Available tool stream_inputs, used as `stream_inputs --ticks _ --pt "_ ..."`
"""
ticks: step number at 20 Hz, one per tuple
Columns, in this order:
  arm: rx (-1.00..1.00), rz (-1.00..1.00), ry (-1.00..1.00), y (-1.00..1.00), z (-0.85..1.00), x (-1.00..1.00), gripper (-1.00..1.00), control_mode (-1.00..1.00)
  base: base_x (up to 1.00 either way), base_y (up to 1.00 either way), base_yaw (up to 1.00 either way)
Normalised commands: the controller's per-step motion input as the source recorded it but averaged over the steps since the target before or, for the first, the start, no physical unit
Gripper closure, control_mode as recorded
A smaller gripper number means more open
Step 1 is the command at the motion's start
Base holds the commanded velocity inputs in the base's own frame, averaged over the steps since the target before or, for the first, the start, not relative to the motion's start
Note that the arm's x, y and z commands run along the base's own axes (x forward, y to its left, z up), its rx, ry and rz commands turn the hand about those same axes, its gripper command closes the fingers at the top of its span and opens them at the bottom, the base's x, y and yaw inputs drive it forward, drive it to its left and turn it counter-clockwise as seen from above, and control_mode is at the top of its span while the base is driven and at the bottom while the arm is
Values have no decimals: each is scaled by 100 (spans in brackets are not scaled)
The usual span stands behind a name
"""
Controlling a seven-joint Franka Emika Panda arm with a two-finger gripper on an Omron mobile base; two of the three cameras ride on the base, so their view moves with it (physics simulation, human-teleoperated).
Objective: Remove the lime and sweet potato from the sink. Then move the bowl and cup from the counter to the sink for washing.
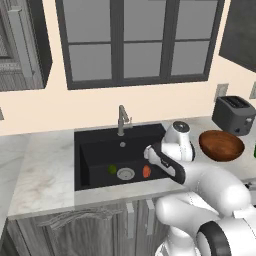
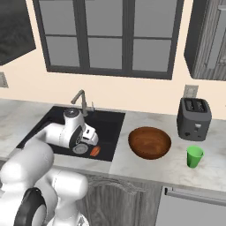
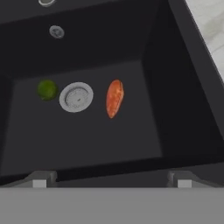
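Inside the matte black rectangular sink, bare floor surrounds the round silver drain, flanked closely by the small yellow-green lime and the elongated orange-red sweet potato, basin walls hemming every side.

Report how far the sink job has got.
Done: nothing yet. The lime and sweet potato lie on the sink floor, either side of the drain. In hand: the open gripper hangs over the basin, holding nothing. Left: lift both out, then move the bowl and cup from the counter into the sink.
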Motion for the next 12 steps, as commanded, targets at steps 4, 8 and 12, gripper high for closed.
stream_inputs --ticks 4,8,12 --pt "-4 0 2 6 -19 14 -100 -100 0 0 0" --pt "-1 0 3 2 -19 12 -100 -100 0 0 0" --pt "0 0 1 0 -17 10 -100 -100 0 0 0"
